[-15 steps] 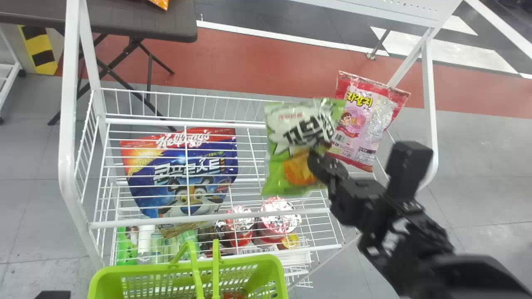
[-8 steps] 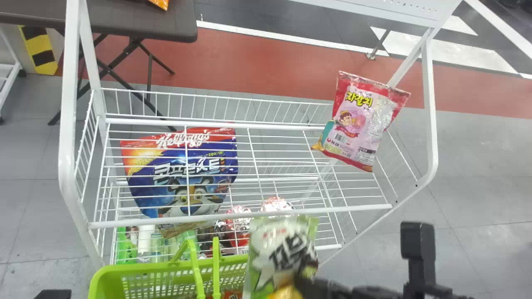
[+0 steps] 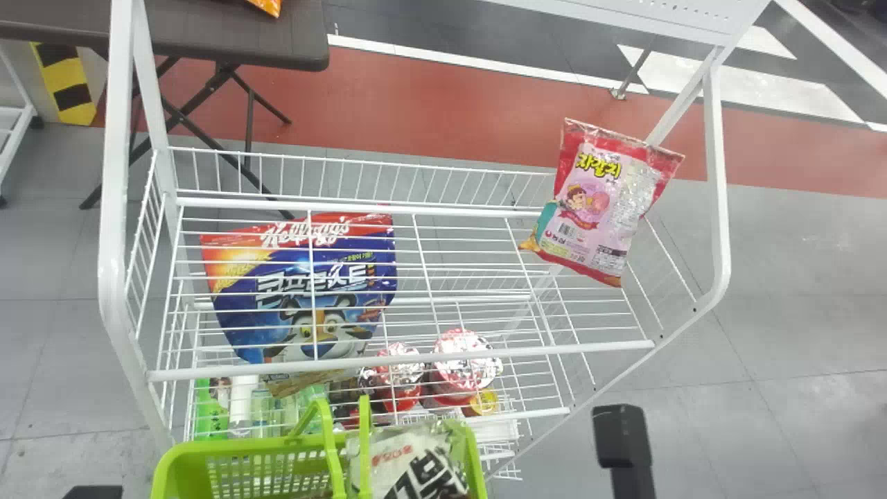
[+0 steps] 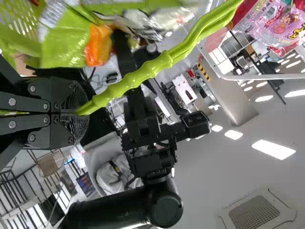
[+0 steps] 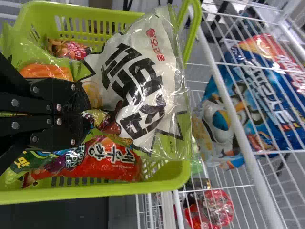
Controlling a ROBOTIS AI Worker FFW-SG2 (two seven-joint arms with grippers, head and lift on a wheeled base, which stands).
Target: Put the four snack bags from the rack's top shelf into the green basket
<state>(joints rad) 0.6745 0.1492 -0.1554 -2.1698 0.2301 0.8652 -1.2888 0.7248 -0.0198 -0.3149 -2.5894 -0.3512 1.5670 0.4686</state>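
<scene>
Green-and-white snack bag (image 5: 143,81) is pinched by the right claw (image 5: 88,114), over the green basket (image 5: 95,190), bottom centre of the head view. Long axis is aligned roughly with that claw's fingers, far end reaching the rack-side rim. Should be lowered inward before release, else could snag. Basket handle (image 4: 157,67) is gripped by the left claw (image 4: 82,112).

Head view: I look forward and down on the rack (image 3: 109,242), green basket (image 3: 242,445) at the near edge. Right wrist: close in, down over the basket; both share basket and rack. Left wrist: right by the handle (image 4: 157,67), facing the right arm (image 4: 164,210) and ceiling lights (image 4: 274,149).
</scene>
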